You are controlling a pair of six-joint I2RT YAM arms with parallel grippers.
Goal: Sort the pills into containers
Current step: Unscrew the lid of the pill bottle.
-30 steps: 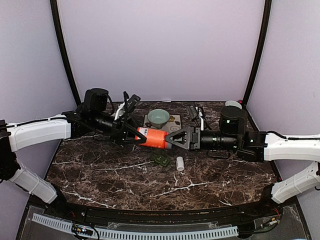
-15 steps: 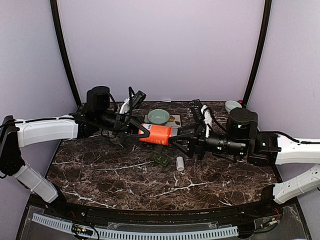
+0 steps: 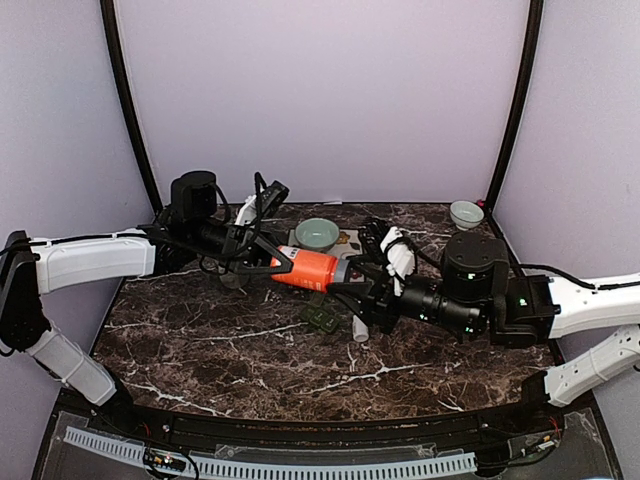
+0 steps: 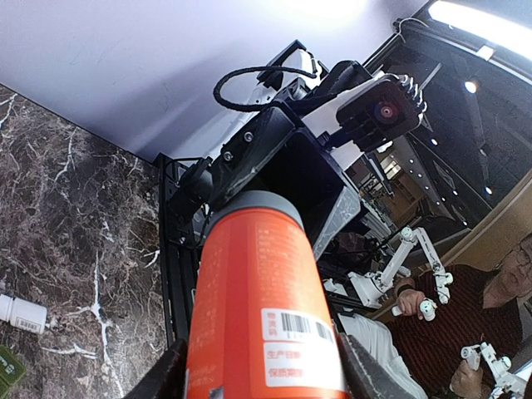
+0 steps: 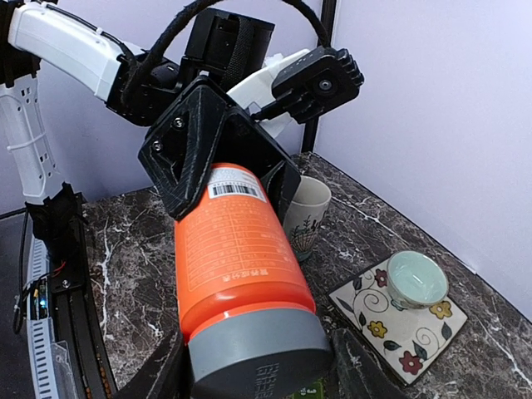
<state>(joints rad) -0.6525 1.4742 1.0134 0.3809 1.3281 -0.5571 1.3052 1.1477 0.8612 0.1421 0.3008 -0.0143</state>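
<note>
An orange bottle [image 3: 312, 268] with a grey cap [image 5: 258, 353] hangs level above the table between both arms. My left gripper [image 3: 283, 262] is shut on its base end, fingers [image 4: 166, 378] pressed to both sides. My right gripper [image 3: 350, 292] is shut on the cap end, fingers [image 5: 359, 366] flanking the cap. Below the bottle, on the marble, lies the small dark green pill box [image 3: 322, 318], the containers, with a small white bottle [image 3: 360, 329] beside it. No pills show.
A pale green bowl [image 3: 317, 233] sits on a flowered coaster [image 5: 399, 324] behind the bottle. A patterned mug [image 5: 305, 214] stands by the left gripper. Another small bowl [image 3: 466, 213] is at the back right corner. A black rail [image 3: 300, 425] runs along the table's near edge.
The right arm has swung toward the near side and turned, still on the cap. The bottle's cap end has risen slightly. The left arm rose slightly.
</note>
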